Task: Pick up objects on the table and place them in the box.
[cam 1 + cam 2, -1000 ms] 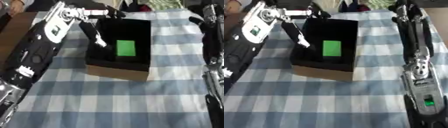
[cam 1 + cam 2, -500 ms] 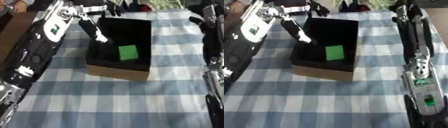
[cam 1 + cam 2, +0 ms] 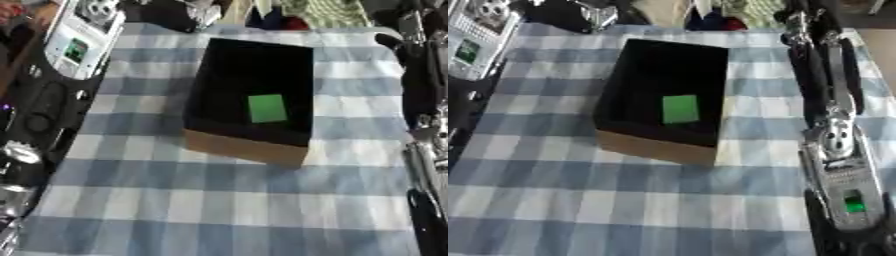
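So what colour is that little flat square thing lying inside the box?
Bright green. The square lies on the black floor of the box; the left eye view shows it best.

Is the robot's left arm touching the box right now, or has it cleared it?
Apart. In the left eye view the left arm sits over the checked cloth at the left, and bare cloth shows between it and the box.

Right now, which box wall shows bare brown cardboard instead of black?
The near wall of the open cardboard box, the side facing the robot. The other walls show only black inner faces around the flat green rectangle on the floor.
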Robot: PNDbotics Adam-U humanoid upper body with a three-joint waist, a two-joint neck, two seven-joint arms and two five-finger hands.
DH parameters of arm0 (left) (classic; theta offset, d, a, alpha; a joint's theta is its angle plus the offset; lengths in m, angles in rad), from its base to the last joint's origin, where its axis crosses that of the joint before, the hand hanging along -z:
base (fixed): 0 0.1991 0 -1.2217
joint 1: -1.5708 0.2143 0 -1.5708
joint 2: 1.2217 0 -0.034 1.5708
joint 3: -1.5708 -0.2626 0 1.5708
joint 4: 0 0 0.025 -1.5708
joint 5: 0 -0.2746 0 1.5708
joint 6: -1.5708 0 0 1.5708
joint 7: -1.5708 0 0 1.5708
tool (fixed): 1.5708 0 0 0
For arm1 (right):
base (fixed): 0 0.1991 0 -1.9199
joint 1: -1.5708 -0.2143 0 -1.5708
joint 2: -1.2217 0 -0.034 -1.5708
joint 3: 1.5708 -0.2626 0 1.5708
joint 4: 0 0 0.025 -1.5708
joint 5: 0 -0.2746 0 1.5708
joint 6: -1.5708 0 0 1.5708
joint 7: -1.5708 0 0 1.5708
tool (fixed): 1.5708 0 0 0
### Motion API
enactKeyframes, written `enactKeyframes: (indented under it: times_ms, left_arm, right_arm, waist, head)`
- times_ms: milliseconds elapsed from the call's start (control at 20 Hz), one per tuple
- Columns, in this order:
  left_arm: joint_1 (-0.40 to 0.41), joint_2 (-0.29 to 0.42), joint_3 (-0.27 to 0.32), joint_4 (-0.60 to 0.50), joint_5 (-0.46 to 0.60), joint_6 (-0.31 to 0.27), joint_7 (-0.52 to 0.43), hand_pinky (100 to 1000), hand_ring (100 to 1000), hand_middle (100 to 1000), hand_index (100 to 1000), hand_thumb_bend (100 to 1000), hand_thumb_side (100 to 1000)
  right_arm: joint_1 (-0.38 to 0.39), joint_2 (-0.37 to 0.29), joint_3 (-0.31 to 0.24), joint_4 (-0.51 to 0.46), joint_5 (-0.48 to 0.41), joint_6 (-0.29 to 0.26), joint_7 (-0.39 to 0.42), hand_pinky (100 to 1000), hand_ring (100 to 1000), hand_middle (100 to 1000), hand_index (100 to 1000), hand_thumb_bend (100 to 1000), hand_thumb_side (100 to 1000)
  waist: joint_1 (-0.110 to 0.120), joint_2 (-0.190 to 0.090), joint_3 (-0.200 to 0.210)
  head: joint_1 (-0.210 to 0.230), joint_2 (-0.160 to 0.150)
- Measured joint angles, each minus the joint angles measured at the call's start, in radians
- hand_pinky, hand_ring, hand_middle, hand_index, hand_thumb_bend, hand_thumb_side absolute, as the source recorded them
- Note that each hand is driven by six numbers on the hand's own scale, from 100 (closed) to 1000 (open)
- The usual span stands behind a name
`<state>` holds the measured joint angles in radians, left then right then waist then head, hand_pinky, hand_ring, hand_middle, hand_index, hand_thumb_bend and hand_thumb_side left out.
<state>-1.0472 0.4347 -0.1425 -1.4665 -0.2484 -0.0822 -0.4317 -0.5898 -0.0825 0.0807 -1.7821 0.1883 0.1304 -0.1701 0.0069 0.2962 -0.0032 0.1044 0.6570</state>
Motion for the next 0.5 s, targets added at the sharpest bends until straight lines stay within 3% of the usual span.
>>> enactKeyframes:
  times_ms: [250,500]
  left_arm:
    - [0.060,0.019,0.044,-0.154,0.112,0.108,0.184,768,722,619,842,100,175]
    - [0.125,0.035,0.087,-0.290,0.208,0.168,0.354,891,707,611,836,100,201]
  right_arm:
    - [-0.009,0.017,0.000,-0.002,0.017,-0.001,-0.001,848,881,706,922,100,785]
    - [-0.009,0.026,-0.001,-0.010,0.030,-0.004,-0.004,848,880,706,920,100,767]
  waist:
    - [-0.020,-0.010,0.013]
    - [-0.034,-0.020,0.027]
  head:
    - [0.000,0.000]
    - [-0.001,0.000]
